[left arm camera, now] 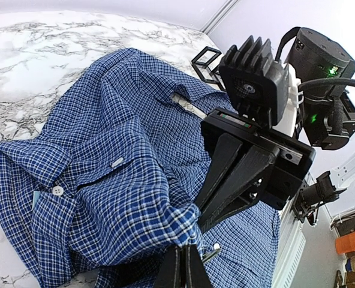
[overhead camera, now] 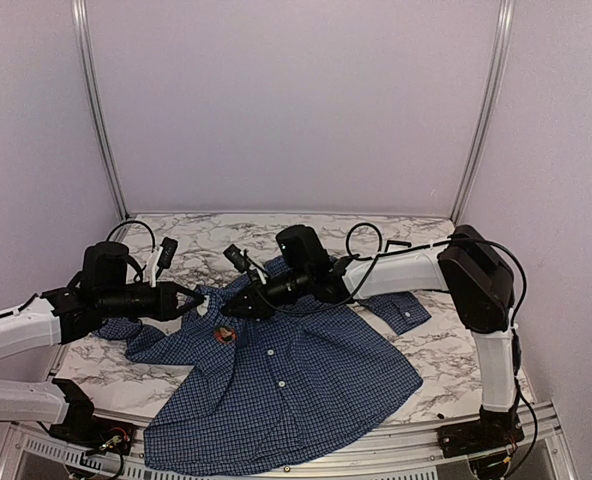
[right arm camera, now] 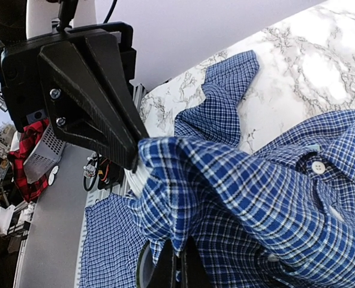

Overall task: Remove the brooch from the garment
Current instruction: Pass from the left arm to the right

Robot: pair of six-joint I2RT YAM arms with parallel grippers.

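The task was not yet done. The brooch [overhead camera: 224, 336], a small dark reddish disc, sat on the chest of the garment [overhead camera: 296, 390], close under the collar and to the left of the button line, so it had not come off the cloth. The garment lay spread across the middle of the counter [overhead camera: 446, 380], with its hem toward the near edge, one cuff out toward the right edge and its collar bunched up left of centre. What remained, by my reading, was the whole removal: getting hold of the brooch itself and freeing it from the fabric.

The left arm came in low and roughly level from the left edge, pointing right. The left tool [overhead camera: 194, 301] was pressed together on a raised fold of the garment at the collar, holding it up off the counter.

The right arm stood upright at the near right corner, with its forearm stretched leftward across the counter and its wrist angled down toward the left. The right tool [overhead camera: 228, 308] was pressed together too, its tips at the same raised ridge of cloth, just above the brooch and near the left tool's tips. Whether any cloth was caught between the right tool's tips could not be told. It did not appear to hold the brooch.
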